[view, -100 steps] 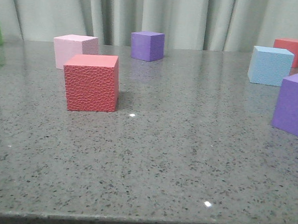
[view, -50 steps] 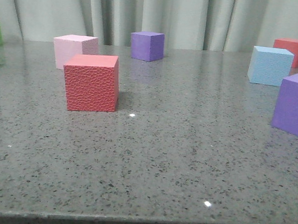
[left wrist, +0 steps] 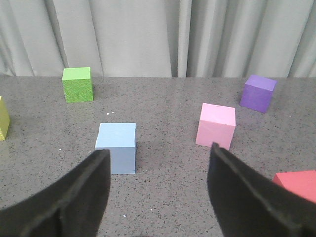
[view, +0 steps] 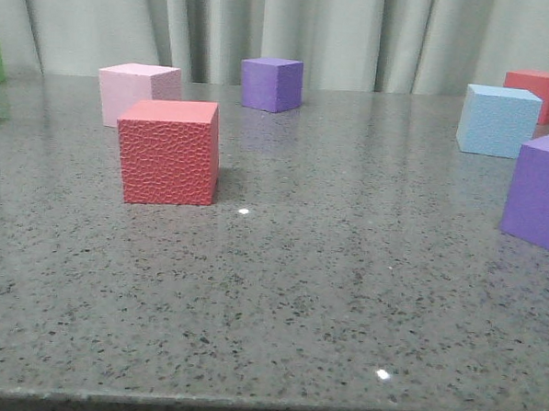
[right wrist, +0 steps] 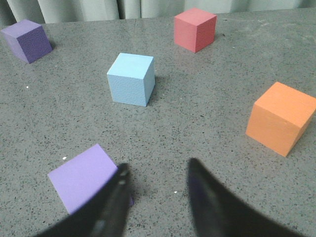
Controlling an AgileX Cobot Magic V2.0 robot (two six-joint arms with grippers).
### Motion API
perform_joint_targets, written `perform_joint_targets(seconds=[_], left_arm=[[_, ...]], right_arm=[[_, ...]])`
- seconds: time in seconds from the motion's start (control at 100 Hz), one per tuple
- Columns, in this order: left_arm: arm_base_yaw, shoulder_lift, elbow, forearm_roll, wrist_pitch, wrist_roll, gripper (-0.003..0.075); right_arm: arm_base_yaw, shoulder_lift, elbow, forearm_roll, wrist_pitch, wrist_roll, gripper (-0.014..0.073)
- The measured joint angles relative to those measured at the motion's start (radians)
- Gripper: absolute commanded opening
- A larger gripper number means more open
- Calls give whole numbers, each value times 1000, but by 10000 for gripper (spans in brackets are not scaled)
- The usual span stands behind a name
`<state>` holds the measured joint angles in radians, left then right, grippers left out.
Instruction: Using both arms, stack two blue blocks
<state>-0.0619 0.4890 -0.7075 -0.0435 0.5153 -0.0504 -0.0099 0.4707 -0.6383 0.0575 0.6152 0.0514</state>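
One pale blue block (view: 497,120) stands at the far right of the table in the front view; it also shows in the right wrist view (right wrist: 131,79), ahead of my open, empty right gripper (right wrist: 157,170). The other blue block (left wrist: 117,146) shows in the left wrist view, just beyond the left finger of my open, empty left gripper (left wrist: 159,157). In the front view it is only a sliver at the left edge. Neither gripper shows in the front view.
A red cube (view: 169,151), pale pink cube (view: 138,92) and purple cube (view: 272,84) stand left and centre. A large purple cube (view: 542,189) and another red cube (view: 538,93) are at the right. An orange cube (right wrist: 280,117), a green cube (left wrist: 77,84) and a yellow cube (left wrist: 3,118) show in the wrist views.
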Motion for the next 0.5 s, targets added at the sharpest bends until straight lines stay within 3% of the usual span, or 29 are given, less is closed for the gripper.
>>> perform_joint_targets(seconds=[0.1,0.5], left_arm=[[0,0,-2,-2,0,0,550],[0,0,-2,-10,-2,0,548]], right_arm=[[0,5,-2,0,2,0,618],[0,7,-3,0,6,-1,609]])
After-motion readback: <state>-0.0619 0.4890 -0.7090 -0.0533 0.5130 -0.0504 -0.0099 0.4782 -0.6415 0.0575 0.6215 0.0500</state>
